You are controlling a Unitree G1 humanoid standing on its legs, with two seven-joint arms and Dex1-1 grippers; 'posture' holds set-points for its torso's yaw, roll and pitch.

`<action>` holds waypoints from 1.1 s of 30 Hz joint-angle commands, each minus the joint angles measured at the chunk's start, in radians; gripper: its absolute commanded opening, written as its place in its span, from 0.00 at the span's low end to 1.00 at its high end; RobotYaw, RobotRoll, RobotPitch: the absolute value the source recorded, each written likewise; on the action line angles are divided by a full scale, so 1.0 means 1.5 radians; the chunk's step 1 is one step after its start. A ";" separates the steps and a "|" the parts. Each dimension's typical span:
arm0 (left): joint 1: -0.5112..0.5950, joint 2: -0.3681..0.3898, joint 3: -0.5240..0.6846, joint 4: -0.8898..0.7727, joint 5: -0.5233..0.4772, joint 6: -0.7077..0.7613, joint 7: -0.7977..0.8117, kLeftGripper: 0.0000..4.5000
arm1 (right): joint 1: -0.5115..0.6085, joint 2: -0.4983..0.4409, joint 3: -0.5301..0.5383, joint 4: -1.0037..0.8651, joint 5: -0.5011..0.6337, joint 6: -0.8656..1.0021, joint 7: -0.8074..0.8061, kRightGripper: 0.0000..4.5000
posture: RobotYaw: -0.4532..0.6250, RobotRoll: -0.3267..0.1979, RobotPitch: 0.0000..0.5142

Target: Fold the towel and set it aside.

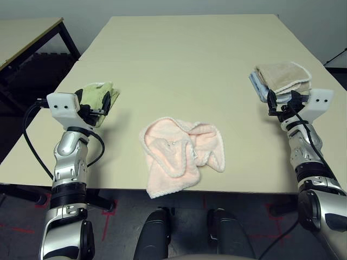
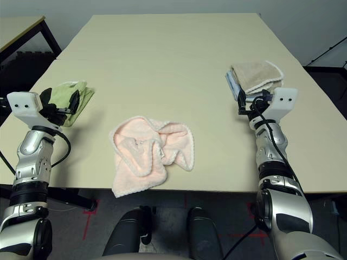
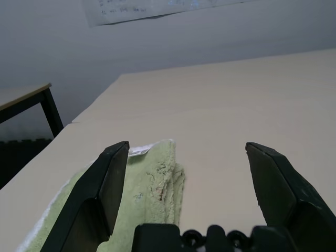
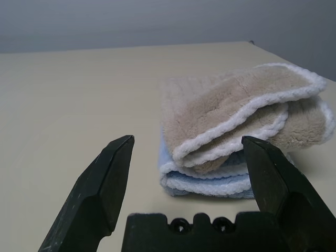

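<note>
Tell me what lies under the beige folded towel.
A light blue folded towel lies under the beige towel, its white-edged layers showing at the front. How far back the blue one goes is covered. Both rest on the table.

Big beige matte worktop (image 1: 184, 59): crumpled pale pink terry towel (image 1: 181, 154) near front edge, folded light green towel (image 1: 97, 95) left, beige-on-blue folded towel stack (image 1: 282, 78) right.
</note>
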 commanded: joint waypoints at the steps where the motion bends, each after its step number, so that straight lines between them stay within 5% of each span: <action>1: -0.002 0.011 -0.006 0.023 -0.004 0.021 -0.022 1.00 | 0.014 -0.006 0.000 -0.014 0.002 0.009 0.002 0.99 | 0.40 0.62 0.17; 11: -0.012 0.007 -0.003 0.041 -0.025 0.057 -0.055 1.00 | 0.011 -0.016 0.017 -0.016 -0.003 0.019 0.032 0.99 | 0.41 0.62 0.17; 22: 0.001 0.054 -0.031 -0.011 -0.085 0.149 -0.235 1.00 | -0.031 -0.042 0.043 0.001 0.004 0.057 0.201 0.99 | 0.43 0.62 0.17; 33: 0.050 0.055 -0.055 -0.104 -0.088 0.178 -0.273 1.00 | -0.129 -0.059 0.127 0.064 -0.039 0.047 0.420 0.99 | 0.48 0.62 0.18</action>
